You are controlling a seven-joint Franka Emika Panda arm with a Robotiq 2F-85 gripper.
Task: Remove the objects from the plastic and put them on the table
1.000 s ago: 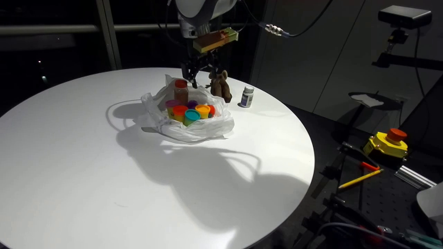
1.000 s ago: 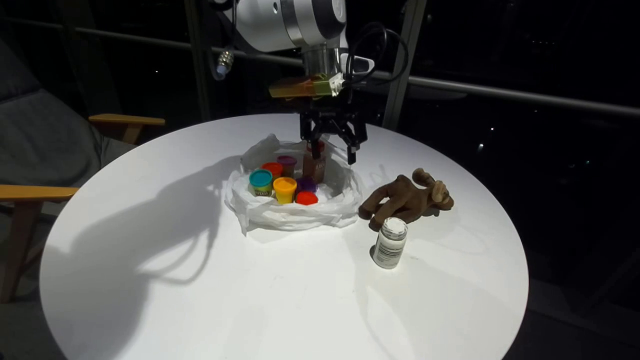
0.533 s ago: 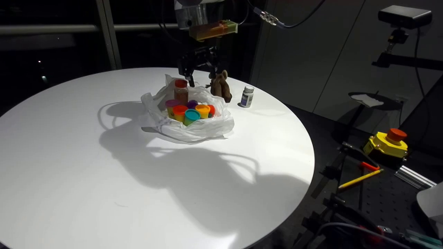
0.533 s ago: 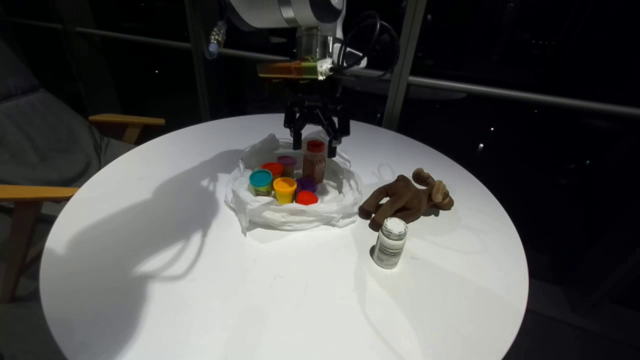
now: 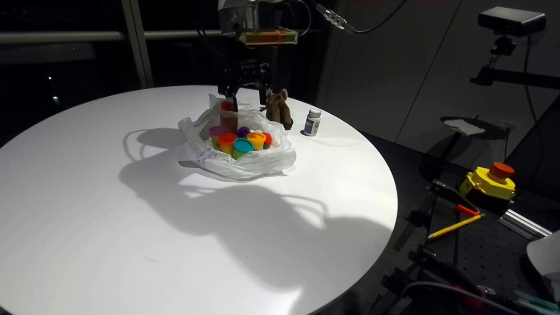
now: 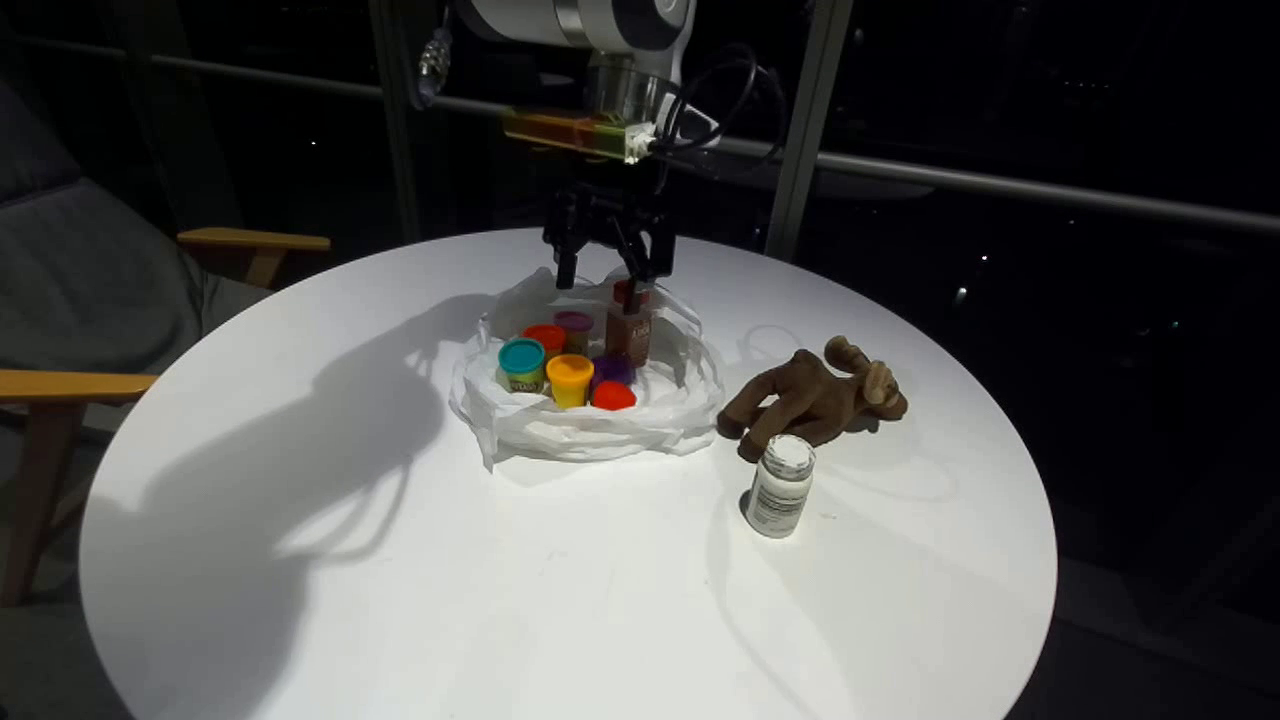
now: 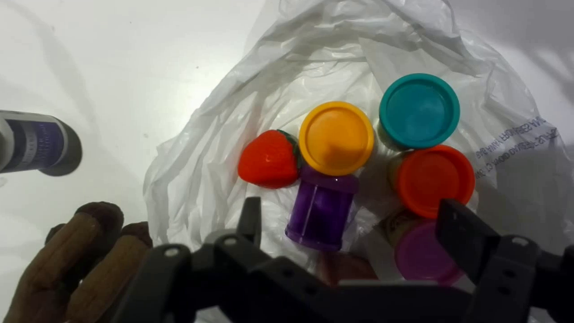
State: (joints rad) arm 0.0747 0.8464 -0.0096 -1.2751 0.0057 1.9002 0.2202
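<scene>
The plastic (image 6: pixel 590 440), a crinkled white bag, lies spread open on the round white table (image 6: pixel 560 600). Inside it are a teal-lidded tub (image 7: pixel 419 111), an orange-lidded tub (image 7: pixel 336 138), a red-lidded tub (image 7: pixel 435 181) and a magenta-lidded tub (image 7: pixel 426 253). A red toy strawberry (image 7: pixel 268 159), a purple jar (image 7: pixel 319 215) and a red-capped brown bottle (image 6: pixel 628 340) share the bag. Outside it, the brown plush animal (image 6: pixel 815 400) rests on the table. My gripper (image 7: pixel 350 204) hangs above the bag near the brown bottle, its fingers wide apart with nothing held.
A small white bottle (image 6: pixel 780 490) stands upright on the table close to the plush. In an exterior view, a yellow-and-red button device (image 5: pixel 490 179) and a pencil (image 5: pixel 456 226) lie on a black side surface. A chair (image 6: pixel 90 240) is beyond the table's edge.
The gripper has risen a little and shifted left in both exterior views, staying open. The bag, its contents, the plush and the white bottle have not moved.
</scene>
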